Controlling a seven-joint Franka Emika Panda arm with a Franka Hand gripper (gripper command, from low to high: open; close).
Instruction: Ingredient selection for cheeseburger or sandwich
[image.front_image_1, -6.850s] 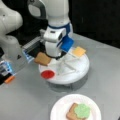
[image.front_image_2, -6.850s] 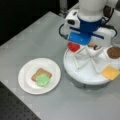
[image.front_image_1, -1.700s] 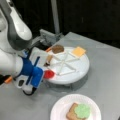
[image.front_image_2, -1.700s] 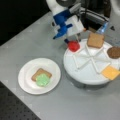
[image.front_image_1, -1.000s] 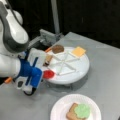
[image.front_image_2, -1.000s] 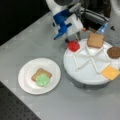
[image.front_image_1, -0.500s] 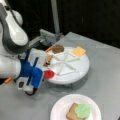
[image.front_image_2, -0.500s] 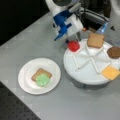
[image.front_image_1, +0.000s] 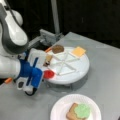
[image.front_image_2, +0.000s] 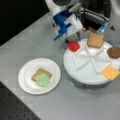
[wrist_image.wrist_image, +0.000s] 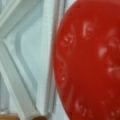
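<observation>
My gripper (image.front_image_1: 45, 74) reaches in from a front view's left to the rim of the white divided tray (image.front_image_1: 75, 72). It is open beside the red disc (image.front_image_1: 49, 74), which sits at the tray's edge (image.front_image_2: 74, 46) and fills the wrist view's right half (wrist_image.wrist_image: 90, 62). On the tray lie a brown toast square (image.front_image_2: 95, 40), the dark brown patty (image.front_image_2: 114, 52) and the yellow-orange cheese square (image.front_image_2: 110, 72). The white paper plate (image.front_image_2: 27, 80) holds the sandwich: one toast square (image.front_image_2: 37, 73) with the green leaf (image.front_image_2: 43, 80) on top.
The tray has raised white dividers (wrist_image.wrist_image: 47, 55) in a star shape, right beside the disc. The arm's white body (image.front_image_1: 12, 37) fills a front view's left side. A dark perforated strip (image.front_image_2: 17, 110) borders the grey table.
Since 6.8 s ago the arm has swung from above the tray to its side, at the red disc. Over the last second nothing has visibly moved.
</observation>
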